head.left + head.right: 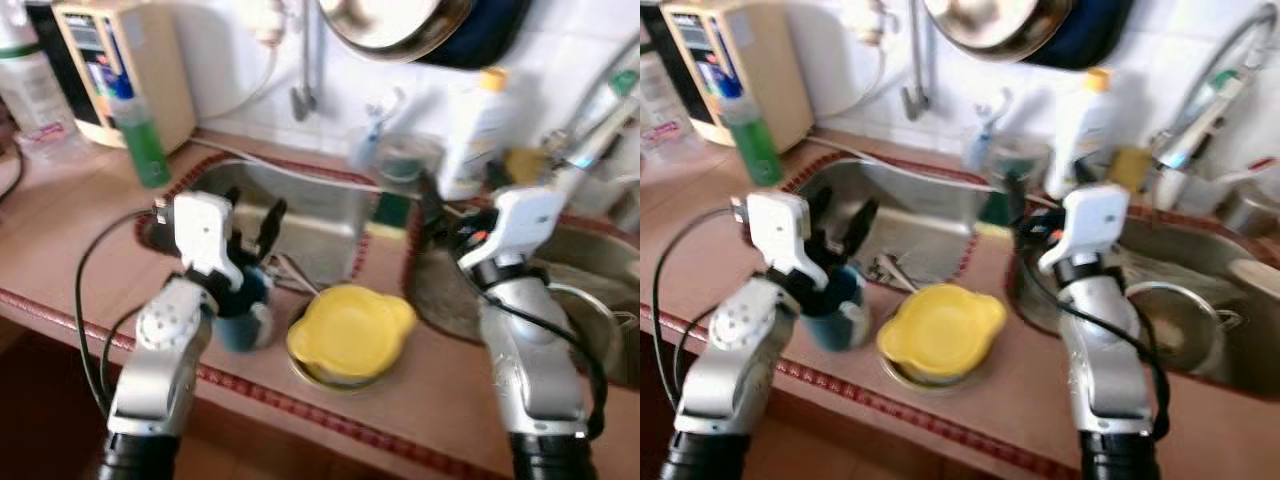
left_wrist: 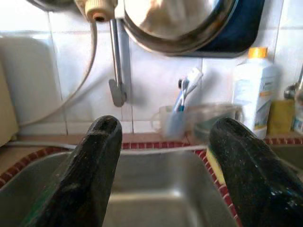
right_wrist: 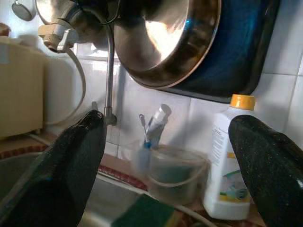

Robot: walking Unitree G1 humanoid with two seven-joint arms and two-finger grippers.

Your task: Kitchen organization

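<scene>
- On the brown counter (image 1: 60,230), at its front edge, a yellow bowl (image 1: 350,330) sits between two steel sink basins.
- Left gripper (image 1: 250,225) hovers over the left sink basin (image 1: 320,215), fingers (image 2: 90,175) spread wide apart, holding nothing.
- Just below that gripper, a dark teal cup (image 1: 240,315) stands on the counter beside the bowl.
- Right gripper (image 3: 165,156) is raised near the right sink basin (image 1: 440,290), fingers spread, empty.
- Against the tiled wall stand a white bottle with a yellow cap (image 1: 475,130), a clear tub (image 3: 177,177) and a green bottle (image 1: 140,135).
- A steel pan (image 3: 161,38) hangs above.
</scene>
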